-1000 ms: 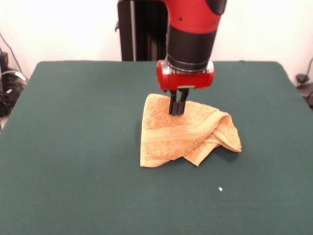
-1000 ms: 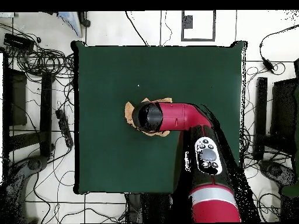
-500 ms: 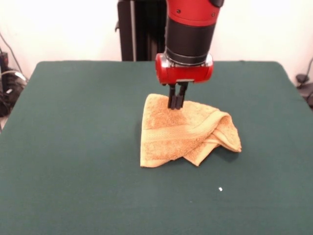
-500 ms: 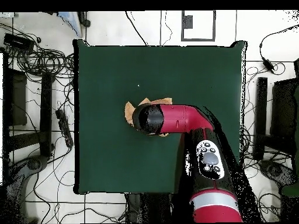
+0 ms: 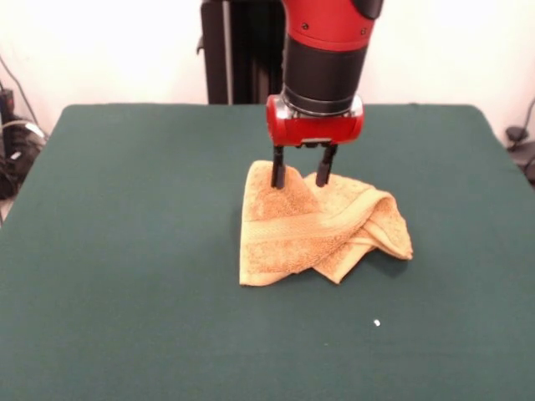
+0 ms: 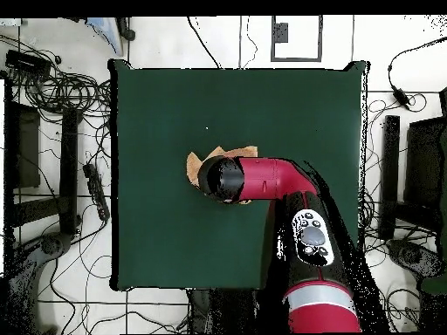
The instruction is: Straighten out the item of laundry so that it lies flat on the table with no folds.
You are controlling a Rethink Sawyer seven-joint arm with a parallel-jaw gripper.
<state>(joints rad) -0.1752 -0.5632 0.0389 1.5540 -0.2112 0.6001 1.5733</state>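
White wall and tangled black cables on the floor ring your big dark green cloth table. Near its middle you see the small orange-yellow terry towel, crumpled and folded over itself. Your red and black gripper stands spread wide, both tips at the towel's top edge, grasping nothing.

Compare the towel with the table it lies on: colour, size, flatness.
The towel is orange-yellow; the table is dark green. The towel is small, the table far bigger. The towel lies folded and bunched under the open pincer; the table's cover lies flat. Both are cloth surfaces.
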